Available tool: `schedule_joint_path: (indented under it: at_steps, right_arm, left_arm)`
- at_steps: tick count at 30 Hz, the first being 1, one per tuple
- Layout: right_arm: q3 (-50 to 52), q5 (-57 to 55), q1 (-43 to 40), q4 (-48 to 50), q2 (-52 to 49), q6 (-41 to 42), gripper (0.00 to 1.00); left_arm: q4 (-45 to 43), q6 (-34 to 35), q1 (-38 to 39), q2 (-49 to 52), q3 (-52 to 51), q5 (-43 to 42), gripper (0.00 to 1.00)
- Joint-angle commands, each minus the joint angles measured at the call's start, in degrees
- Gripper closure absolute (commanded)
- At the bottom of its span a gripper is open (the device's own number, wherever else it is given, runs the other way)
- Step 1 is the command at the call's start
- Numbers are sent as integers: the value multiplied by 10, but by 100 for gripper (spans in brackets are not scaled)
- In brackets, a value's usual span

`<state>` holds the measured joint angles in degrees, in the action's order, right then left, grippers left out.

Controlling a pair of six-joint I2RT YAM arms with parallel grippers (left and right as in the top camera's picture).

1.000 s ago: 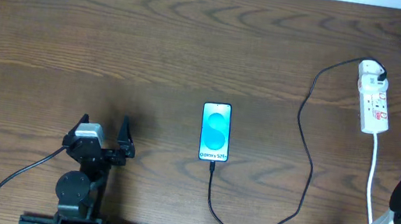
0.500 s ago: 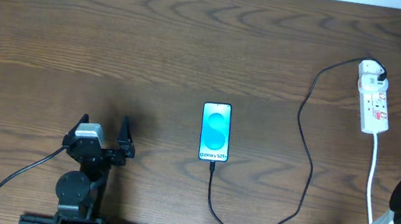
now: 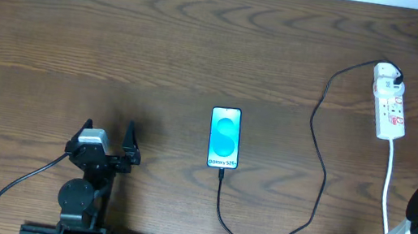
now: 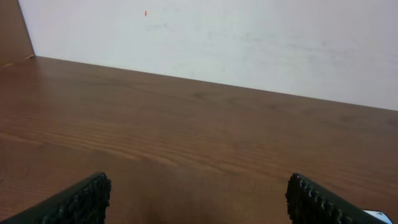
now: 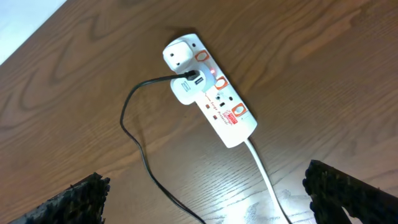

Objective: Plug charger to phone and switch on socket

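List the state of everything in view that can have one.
phone, lying flat, screen lit, cable meeting its lower edge.
charger, white plug seated in the socket, small tip at the phone, apparently plugged in.
socket, small red light showing beside the plug, so apparently switched on.
left pincer, open, empty.
right pincer, open, empty.

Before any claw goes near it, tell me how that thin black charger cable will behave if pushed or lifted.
Probably floppy: the charger cable lies in loose curves, so a push would likely just bend it. Lifted mid-length, it should sag and tug at both ends, which appear joined to the phone and the socket. It looks thin and light.
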<state>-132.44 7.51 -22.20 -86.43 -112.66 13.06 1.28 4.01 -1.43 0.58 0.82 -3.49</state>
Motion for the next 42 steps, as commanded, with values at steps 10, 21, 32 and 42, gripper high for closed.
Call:
schedule_joint_path:
  at_steps: [10,21,32,42]
  right_arm:
    - [333,79,32,329,113,127,1]
    - [784,26,116,845,301,120,1]
    - [1059,-143,227,1038,525,21,1]
    - [1229,-151,229,1038,731,-10,1]
  left_arm:
    - [26,-10,-3,-3,-6,1,10]
    - [26,-10,-3,-3,-6,1,10]
    - [26,-10,-3,-3,-6,1,10]
    - [26,-10,-3,-3,-6,1,10]
